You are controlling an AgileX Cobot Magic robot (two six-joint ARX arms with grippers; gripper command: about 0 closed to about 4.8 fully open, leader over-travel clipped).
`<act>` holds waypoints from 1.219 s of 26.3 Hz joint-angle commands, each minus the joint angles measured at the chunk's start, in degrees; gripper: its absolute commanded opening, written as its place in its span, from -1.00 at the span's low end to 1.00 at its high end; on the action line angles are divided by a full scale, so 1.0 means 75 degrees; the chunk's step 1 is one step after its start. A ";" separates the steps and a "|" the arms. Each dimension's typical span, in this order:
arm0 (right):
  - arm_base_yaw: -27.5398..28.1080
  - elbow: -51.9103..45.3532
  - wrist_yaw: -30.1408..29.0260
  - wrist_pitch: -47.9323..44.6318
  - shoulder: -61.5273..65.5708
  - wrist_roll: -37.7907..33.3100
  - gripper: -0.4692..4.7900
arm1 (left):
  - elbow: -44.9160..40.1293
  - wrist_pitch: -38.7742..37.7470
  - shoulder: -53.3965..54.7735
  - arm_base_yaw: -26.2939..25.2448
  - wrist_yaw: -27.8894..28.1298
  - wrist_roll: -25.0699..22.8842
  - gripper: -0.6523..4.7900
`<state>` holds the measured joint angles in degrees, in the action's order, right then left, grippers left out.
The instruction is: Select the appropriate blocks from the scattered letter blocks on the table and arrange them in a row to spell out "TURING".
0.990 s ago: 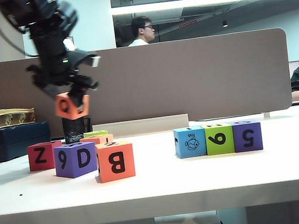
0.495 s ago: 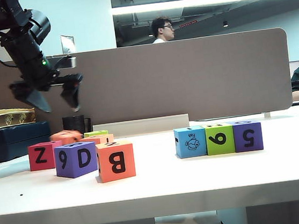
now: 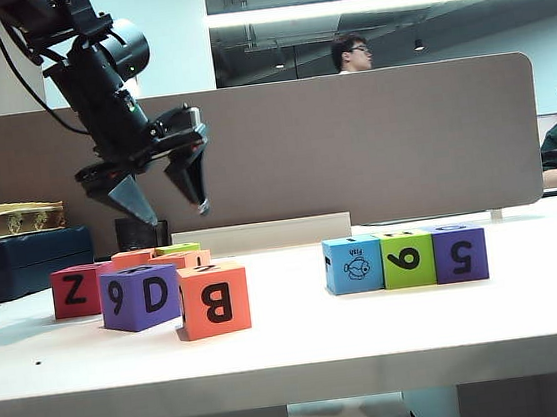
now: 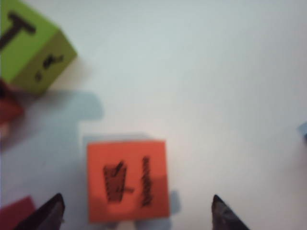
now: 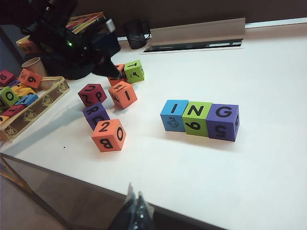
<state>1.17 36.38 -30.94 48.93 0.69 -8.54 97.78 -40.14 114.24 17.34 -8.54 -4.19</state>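
Observation:
On the white table a row of three letter blocks stands right of centre: blue fish block, lime green block, purple block. The right wrist view reads them I, N, G. My left gripper hangs open and empty above the left cluster. Its wrist view shows an orange block lying on the table far below the spread fingertips, with a lime green T block beyond. My right gripper is shut, off the table's front edge.
The left cluster holds a red Z block, a purple 9/D block, an orange B block and more orange and lime ones behind. A tray of spare blocks and a paper cup sit far left. A brown divider panel backs the table.
My left gripper opened and let go of the orange block, which dropped into the left cluster. The empty gripper swung left, then back right above the cluster. The right arm stayed still.

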 commanded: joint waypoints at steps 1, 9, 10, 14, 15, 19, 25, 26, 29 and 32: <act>0.0000 0.0023 0.0029 -0.0093 -0.0079 -0.0003 -0.82 | 0.0006 -0.0358 0.0015 0.0015 0.0484 0.0020 0.70; 0.0000 0.0023 0.0029 -0.0093 -0.0079 -0.0003 -0.83 | 0.0003 -0.0178 0.0740 0.0079 0.0047 -0.0038 0.70; 0.0000 0.0023 0.0029 -0.0093 -0.0079 -0.0003 -0.82 | 0.0006 -0.0134 0.0819 0.0079 0.0058 -0.0038 0.70; 0.0000 0.0023 0.0029 -0.0093 -0.0079 -0.0003 -0.82 | 0.0006 -0.0041 0.1046 0.0079 0.0096 -0.0006 0.43; 0.0000 0.0023 0.0026 -0.0093 -0.0079 -0.0003 -0.83 | 0.0006 0.0044 0.1049 0.0079 0.0096 -0.0006 0.20; 0.0000 0.0023 0.0023 -0.0093 -0.0079 -0.0003 -0.83 | 0.0026 0.0565 0.1029 0.0157 -0.0041 0.0055 0.06; 0.0000 0.0023 0.0026 -0.0093 -0.0079 -0.0003 -0.82 | 0.0026 0.1623 0.1029 0.0294 -0.0493 0.0044 0.06; 0.0000 0.0023 0.0026 -0.0093 -0.0079 -0.0003 -0.83 | 0.0029 0.1923 0.1029 0.0321 -0.0504 0.0044 0.06; 0.0000 0.0023 0.0026 -0.0090 -0.0079 -0.0003 -0.83 | 0.0029 0.2693 0.1032 0.0370 -0.0688 0.0017 0.16; 0.0000 0.0023 0.0026 -0.0090 -0.0079 -0.0003 -0.82 | 0.0035 0.3561 0.1029 0.0414 -0.0903 0.0032 0.91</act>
<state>1.17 36.38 -30.83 48.93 0.69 -8.56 97.71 -16.27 122.34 20.36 -14.61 -4.01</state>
